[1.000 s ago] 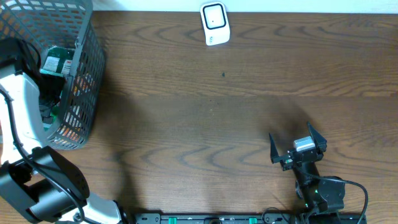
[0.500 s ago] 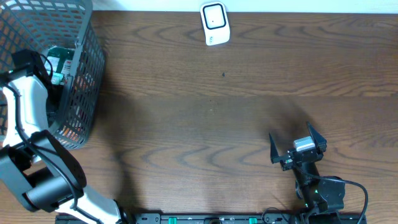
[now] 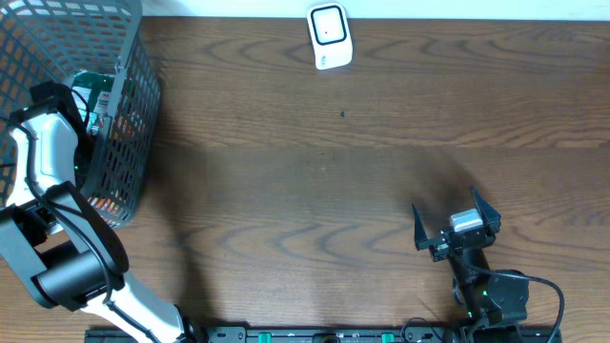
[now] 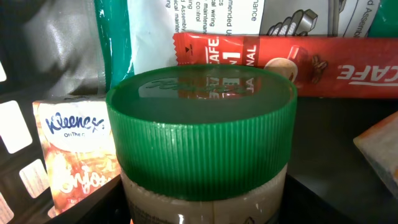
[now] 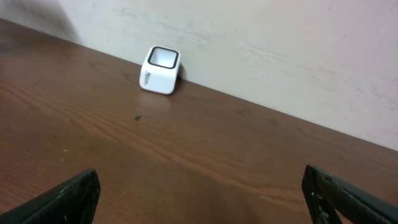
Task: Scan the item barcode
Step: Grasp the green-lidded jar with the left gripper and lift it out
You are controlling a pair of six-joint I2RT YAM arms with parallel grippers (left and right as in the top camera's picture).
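Item under inspection: jar point(image 4: 200, 186) with green ribbed lid point(image 4: 200, 134), lying on its side inside the wire basket point(image 3: 126, 176) at upper left of the overhead view. Fills the centre of the left wrist view, close ahead of the camera.

Handling, judged: rigid body, pale contents showing below the lid, probably fairly heavy for its size. Glass or plastic not determinable; to be treated as breakable. Ribbed lid skirt offers the best bite, opposite sides, squarely across. Smooth wall below likely slippery. Barcode not visible from here.

Left pincer point(image 3: 81, 107): reaching down into the basket; fingers partly open, closed on the jar.

Right pincer point(image 3: 455, 219): spread wide, holding nothing, parked at lower right above the table point(image 3: 334, 171).

Clearances: Kleenex pack point(image 4: 73, 149) just beside the jar at lower left; red coffee sachet point(image 4: 311, 65) and printed packet point(image 4: 205, 15) behind it. Tight sideways; straight lift advised to clear the basket rim. Beyond the basket, open table all the way to the white scanner point(image 3: 330, 36) at top centre.
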